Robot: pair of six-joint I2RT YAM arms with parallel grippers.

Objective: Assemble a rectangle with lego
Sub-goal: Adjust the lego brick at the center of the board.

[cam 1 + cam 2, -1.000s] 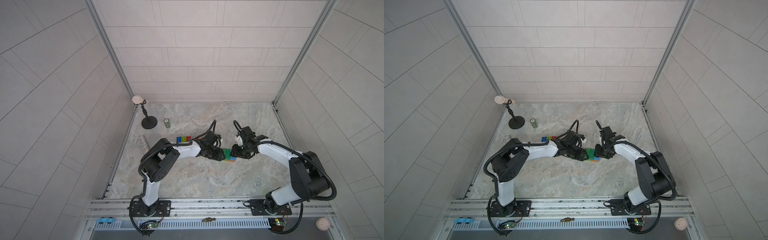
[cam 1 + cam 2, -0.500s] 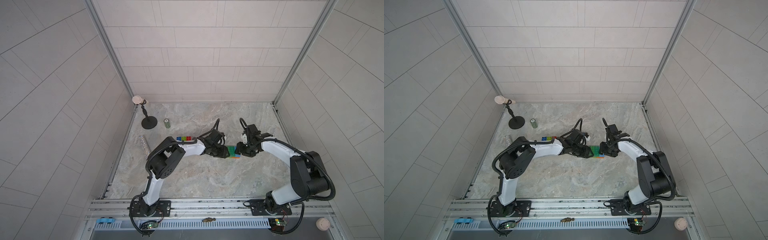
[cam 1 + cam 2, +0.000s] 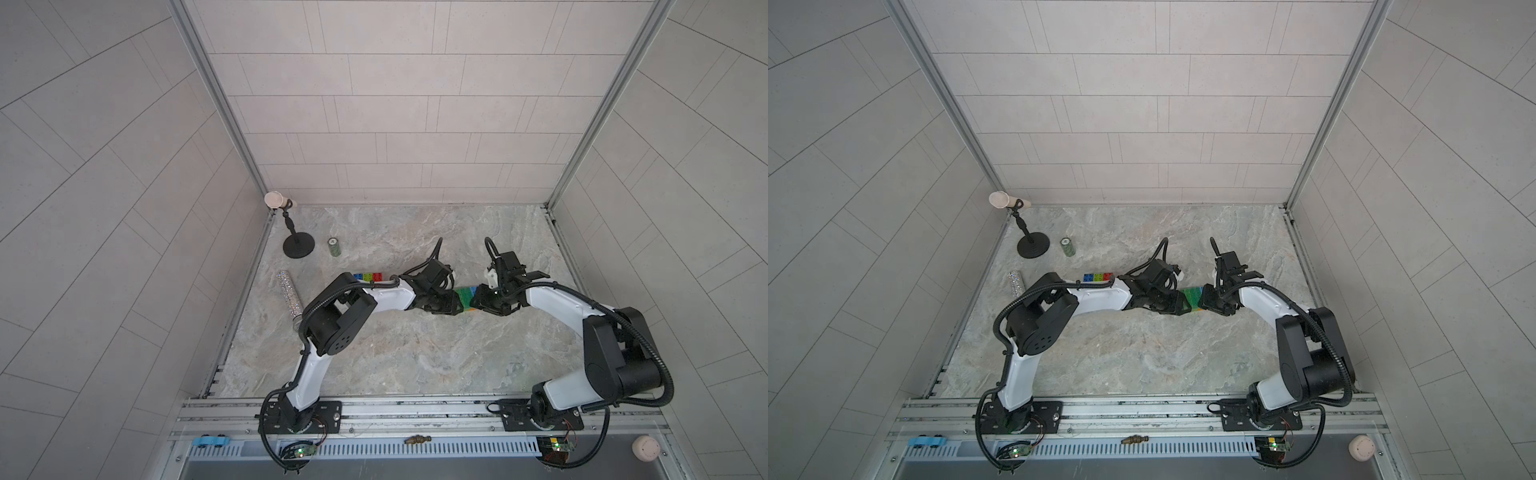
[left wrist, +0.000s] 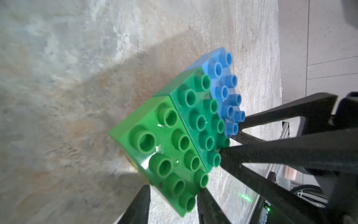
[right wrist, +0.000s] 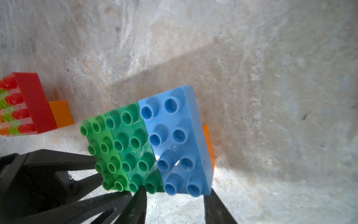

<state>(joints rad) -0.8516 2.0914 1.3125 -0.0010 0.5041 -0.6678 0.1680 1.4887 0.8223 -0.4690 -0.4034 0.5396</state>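
Marble tabletop point(image 3: 415, 353) carries the lego block point(image 3: 466, 297) of lime, dark green and blue bricks, well apart from the green can point(image 3: 333, 247), left gripper point(image 4: 173, 189) pinching its lime end, right gripper point(image 5: 174, 191) straddling its blue end, grip unclear.

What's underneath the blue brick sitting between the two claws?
An orange brick peeks out beneath the blue brick along its outer edge. How far it runs under the dark green brick and lime brick is hidden by them.
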